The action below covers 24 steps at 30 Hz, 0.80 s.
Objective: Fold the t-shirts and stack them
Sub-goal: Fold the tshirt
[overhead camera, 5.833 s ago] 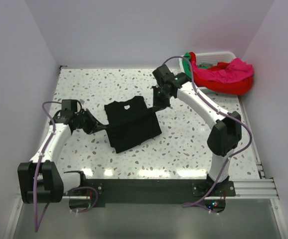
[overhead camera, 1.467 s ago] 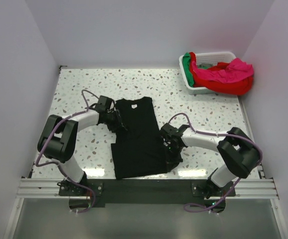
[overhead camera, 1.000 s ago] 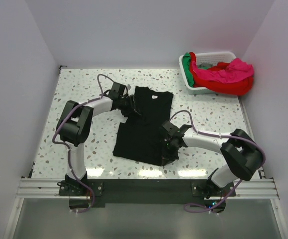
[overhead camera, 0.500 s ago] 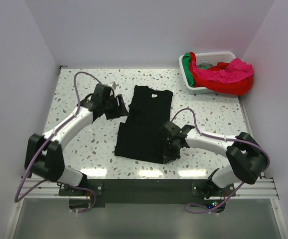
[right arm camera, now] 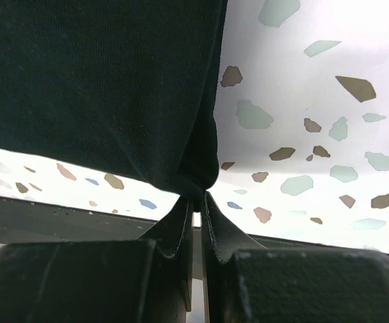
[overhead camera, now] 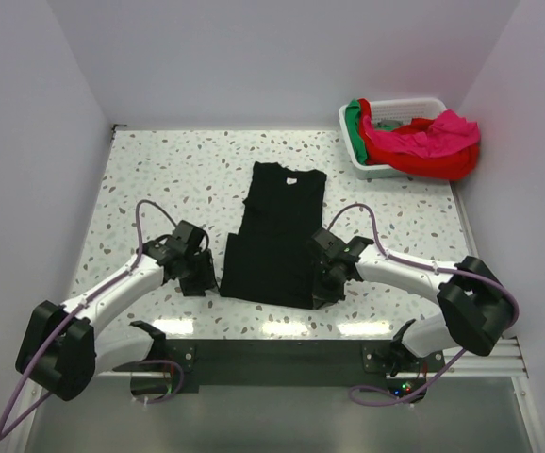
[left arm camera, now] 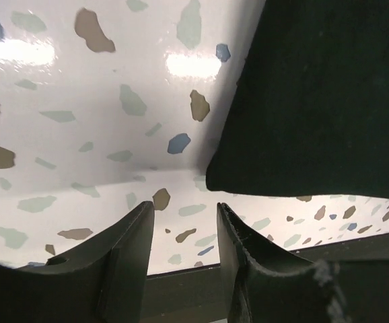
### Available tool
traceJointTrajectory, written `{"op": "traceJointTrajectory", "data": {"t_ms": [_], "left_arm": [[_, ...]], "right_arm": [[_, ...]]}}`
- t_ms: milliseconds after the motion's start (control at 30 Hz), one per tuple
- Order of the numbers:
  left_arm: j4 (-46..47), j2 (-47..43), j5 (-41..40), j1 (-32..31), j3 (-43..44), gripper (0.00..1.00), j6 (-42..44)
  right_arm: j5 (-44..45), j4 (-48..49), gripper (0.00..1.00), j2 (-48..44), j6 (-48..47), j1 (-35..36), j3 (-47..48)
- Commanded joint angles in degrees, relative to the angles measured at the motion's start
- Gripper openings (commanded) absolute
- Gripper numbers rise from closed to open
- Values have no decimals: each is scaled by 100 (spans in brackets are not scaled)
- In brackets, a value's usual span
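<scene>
A black t-shirt (overhead camera: 272,236) lies flat on the speckled table, collar and white neck label toward the back, hem toward the arms. My right gripper (overhead camera: 322,291) is shut on the shirt's near right hem corner; in the right wrist view the pinched cloth (right arm camera: 196,176) bunches just above my right gripper (right arm camera: 197,200). My left gripper (overhead camera: 204,281) hovers low beside the near left hem corner, open and holding nothing. In the left wrist view the black corner (left arm camera: 248,171) sits just beyond my left gripper (left arm camera: 185,210). More t-shirts, red (overhead camera: 414,156), magenta-pink (overhead camera: 447,127) and green (overhead camera: 353,118), are piled in the basket.
The white slatted basket (overhead camera: 400,102) stands at the back right corner, shirts spilling over its rim. White walls close in the table on three sides. A dark rail (overhead camera: 282,363) with both arm bases runs along the near edge.
My left gripper let go of the shirt at its left side and swung back toward the near left hem corner. The shirt now lies straighter. My right gripper kept its pinch on the hem.
</scene>
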Motion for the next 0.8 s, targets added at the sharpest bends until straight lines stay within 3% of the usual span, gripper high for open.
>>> {"op": "traceJointTrajectory", "data": {"t_ms": [0,500,767], "left_arm": [[286,-225,131,-113,-234,47,-383],[1192,162,290,-219,-674,46,-665],[1597,205,457,-315,-894,40,-814]], "right_arm": [[110,-106,0,-178,48,10,117],[40,17,0,-204,-32,10,-32],[40,79,0,-257,-32,10,-102]]}}
